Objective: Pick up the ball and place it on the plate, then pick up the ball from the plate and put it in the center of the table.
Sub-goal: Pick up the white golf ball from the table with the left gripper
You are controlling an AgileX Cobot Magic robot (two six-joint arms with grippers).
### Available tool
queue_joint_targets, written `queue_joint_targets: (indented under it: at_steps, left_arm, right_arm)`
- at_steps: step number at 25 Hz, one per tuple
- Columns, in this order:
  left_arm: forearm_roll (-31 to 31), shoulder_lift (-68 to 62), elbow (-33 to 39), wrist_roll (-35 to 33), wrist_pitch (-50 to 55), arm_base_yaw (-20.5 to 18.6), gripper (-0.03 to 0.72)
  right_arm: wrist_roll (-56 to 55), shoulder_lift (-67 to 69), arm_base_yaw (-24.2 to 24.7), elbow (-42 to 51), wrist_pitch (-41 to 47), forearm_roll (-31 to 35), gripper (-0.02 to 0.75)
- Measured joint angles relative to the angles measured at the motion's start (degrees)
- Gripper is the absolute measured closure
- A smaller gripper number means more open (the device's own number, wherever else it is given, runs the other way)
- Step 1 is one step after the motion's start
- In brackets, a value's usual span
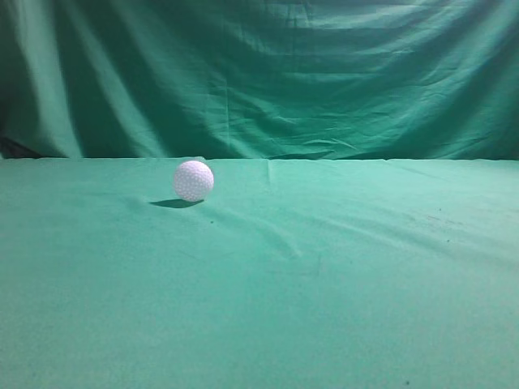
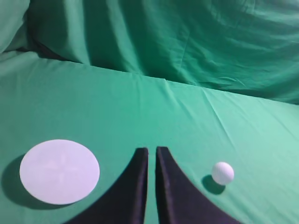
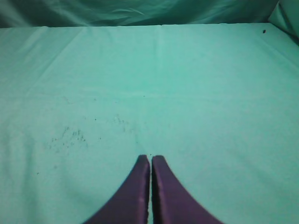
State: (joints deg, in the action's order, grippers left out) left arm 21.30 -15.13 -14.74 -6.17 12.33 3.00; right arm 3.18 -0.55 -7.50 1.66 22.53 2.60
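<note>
The white dimpled ball (image 1: 193,180) rests on the light green table (image 1: 324,275), left of the middle. In the left wrist view the ball (image 2: 223,172) lies to the right of my left gripper (image 2: 152,150), which is shut and empty. A round white plate (image 2: 60,171) lies to the left of that gripper. My right gripper (image 3: 151,157) is shut and empty above bare cloth. Neither gripper shows in the exterior view, and the plate is out of that view.
A darker green curtain (image 1: 259,73) hangs behind the table's far edge. The cloth has soft wrinkles and some dark specks (image 3: 70,137) left of the right gripper.
</note>
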Motion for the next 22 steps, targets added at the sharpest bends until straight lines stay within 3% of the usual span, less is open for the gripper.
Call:
queue_joint_targets:
  at_steps: [8,12,16,22]
  left_arm:
    - [0.1,-2.1,-3.0,-1.8,-0.8,0.0,0.688]
    - [-1.5,-8.2,-9.9,-11.4,11.2,0.0,0.688]
    - [-1.1,-16.3,-17.2,-15.7,22.6,0.4,0.688]
    - [0.6,-28.9,-24.3,-21.3,26.3,7.2,0.688]
  right_arm:
    - [0.0,0.0,0.0,0.0,0.0,0.0,0.738]
    - [0.0,0.0,0.0,0.0,0.0,0.0,0.738]
    - [0.0,0.0,0.0,0.0,0.0,0.0,0.738]
    - [0.0,0.0,0.0,0.0,0.0,0.0,0.738]
